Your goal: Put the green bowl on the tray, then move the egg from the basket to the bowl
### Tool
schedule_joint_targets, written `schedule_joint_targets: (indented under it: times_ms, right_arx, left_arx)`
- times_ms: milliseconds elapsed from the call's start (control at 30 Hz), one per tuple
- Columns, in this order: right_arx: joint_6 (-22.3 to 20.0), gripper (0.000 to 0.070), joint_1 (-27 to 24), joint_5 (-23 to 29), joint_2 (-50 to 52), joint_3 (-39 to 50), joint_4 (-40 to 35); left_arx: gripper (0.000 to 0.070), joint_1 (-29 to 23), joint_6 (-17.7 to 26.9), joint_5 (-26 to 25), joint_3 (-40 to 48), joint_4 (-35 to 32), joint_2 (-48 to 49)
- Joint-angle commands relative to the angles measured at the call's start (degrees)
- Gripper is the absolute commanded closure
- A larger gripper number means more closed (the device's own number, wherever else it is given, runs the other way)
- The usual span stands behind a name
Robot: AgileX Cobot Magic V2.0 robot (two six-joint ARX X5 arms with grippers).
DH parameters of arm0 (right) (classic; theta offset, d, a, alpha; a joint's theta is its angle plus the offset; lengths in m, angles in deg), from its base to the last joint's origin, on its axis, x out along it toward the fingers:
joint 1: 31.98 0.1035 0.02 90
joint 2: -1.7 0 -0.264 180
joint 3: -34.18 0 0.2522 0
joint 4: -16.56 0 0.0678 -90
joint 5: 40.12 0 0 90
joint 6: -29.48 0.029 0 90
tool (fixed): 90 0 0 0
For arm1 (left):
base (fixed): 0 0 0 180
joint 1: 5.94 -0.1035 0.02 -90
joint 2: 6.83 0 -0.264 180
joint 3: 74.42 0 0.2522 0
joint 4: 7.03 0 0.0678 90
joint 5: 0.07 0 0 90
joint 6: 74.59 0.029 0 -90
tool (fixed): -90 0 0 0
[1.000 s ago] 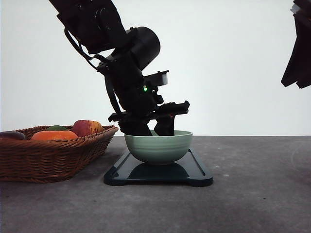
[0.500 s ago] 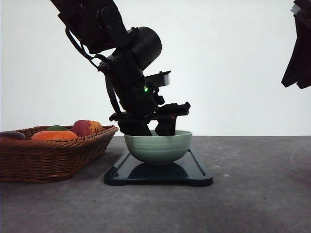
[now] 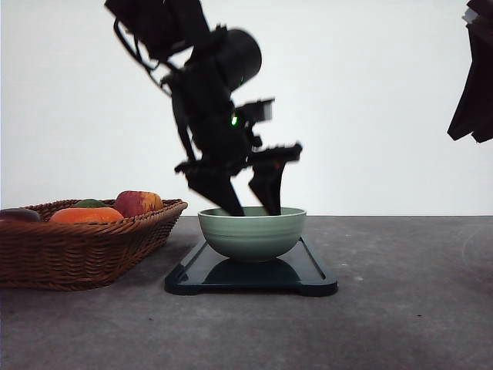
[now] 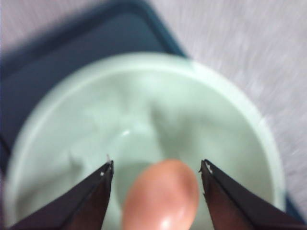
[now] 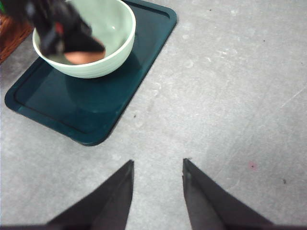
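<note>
On the grey table (image 5: 230, 76) we are working with our left gripper (image 4: 156, 167) spread wide, the egg (image 4: 161, 194) lying free in the green bowl (image 3: 252, 232) on the tray (image 5: 91, 103); we judge lifting straight up, clear of the rim, is wisest. Our right gripper (image 5: 157, 167) is hanging open, well apart.

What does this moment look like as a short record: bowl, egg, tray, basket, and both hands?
bowl: green bowl sits upright on the tray
tray: black tray flat on the grey table
egg: egg lies inside the bowl, between the left hand's fingers with a gap on each side
basket: basket beside the tray, fruit in it
left hand: left hand open, fingertips inside the bowl
right hand: right hand open above bare table
</note>
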Motion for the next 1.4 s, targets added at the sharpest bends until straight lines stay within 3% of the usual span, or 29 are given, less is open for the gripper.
schedule_joint_targets:
  times_ms: [0, 200, 433, 533, 867, 1133, 1367]
  right_arx:
    - [0.6, 0.0501, 0.3, 0.0, -0.5, -0.1, -0.3]
    - [0.6, 0.0501, 0.3, 0.0, -0.5, -0.1, -0.3]
    - [0.6, 0.0501, 0.3, 0.0, -0.5, -0.1, -0.3]
    - [0.6, 0.0501, 0.3, 0.0, -0.5, -0.1, 0.0]
    - [0.6, 0.0501, 0.3, 0.0, -0.5, -0.1, -0.1]
    - [0.0, 0.0501, 0.3, -0.1, -0.5, -0.1, -0.3]
    - [-1.5, 0.0500, 0.4, -4.2, -0.5, -0.1, -2.1]
  left_arx:
    - [0.0332, 0.6, 0.6, 0.3, -3.4, 2.8, -1.0]
    - [0.0333, 0.5, 0.3, 0.1, -10.9, 14.9, -0.4]
    - [0.0339, -0.8, -0.9, -5.4, -8.4, 17.6, 6.2]
    - [0.0339, -1.8, -1.5, -5.4, -1.2, 13.4, 11.7]
    - [0.0340, -7.2, -8.9, -5.3, 34.8, -5.1, 40.5]
    - [0.0350, -10.8, -10.6, -4.7, 47.8, -4.2, 61.5]
    - [0.0350, -13.3, -11.7, -2.8, 52.6, 1.1, 70.1]
